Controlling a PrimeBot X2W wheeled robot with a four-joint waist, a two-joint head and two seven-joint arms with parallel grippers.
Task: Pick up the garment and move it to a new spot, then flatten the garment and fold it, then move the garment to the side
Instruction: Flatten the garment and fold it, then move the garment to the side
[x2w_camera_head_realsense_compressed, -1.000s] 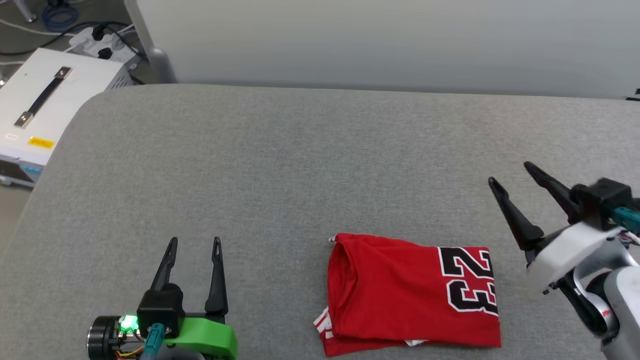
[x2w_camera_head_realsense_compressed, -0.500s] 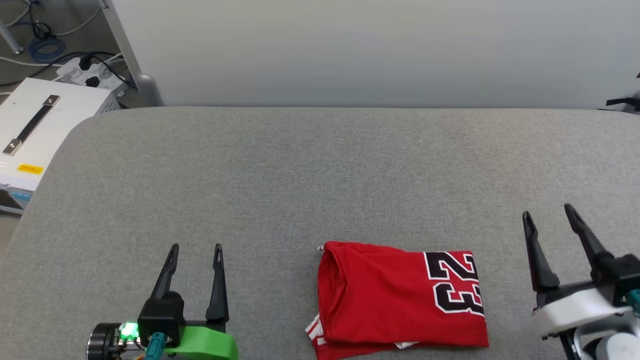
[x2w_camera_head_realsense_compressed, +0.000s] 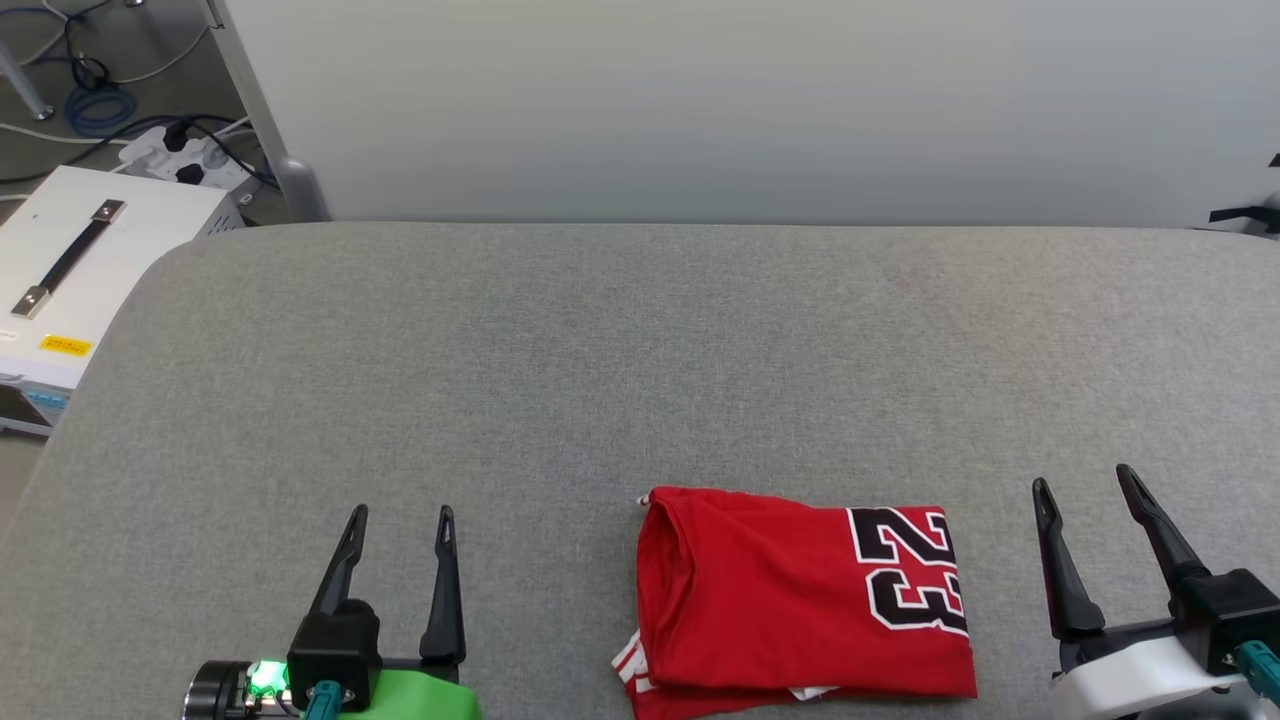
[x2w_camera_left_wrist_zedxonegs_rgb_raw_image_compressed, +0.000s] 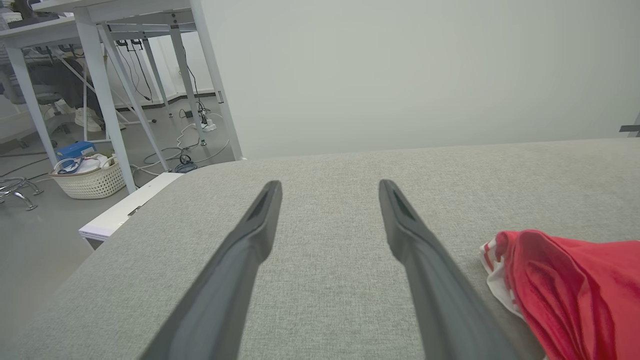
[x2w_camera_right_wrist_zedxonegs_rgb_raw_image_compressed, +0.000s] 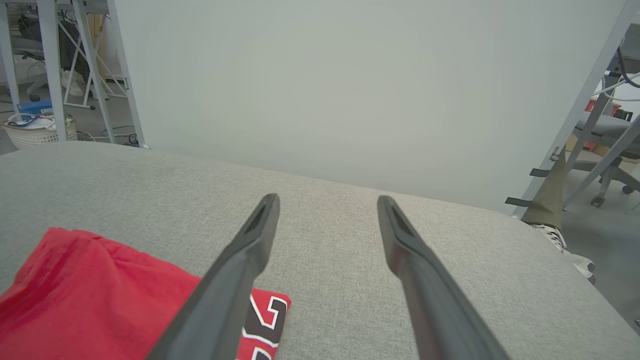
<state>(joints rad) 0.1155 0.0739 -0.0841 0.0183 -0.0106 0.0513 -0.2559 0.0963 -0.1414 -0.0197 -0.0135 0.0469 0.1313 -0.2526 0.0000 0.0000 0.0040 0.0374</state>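
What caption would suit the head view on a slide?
Folded red garment lies on the grey surface between the open left gripper and the open right gripper, neither touching it.

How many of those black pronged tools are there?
2. The left tool is at the head view's lower left, the right tool at its lower right, either side of the red garment; both open.

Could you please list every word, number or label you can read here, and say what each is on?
"23": black numerals outlined in white, on the folded red garment, lying sideways in the head view.
The yellow sticker on the white box: print too small to read.
Nothing else legible.
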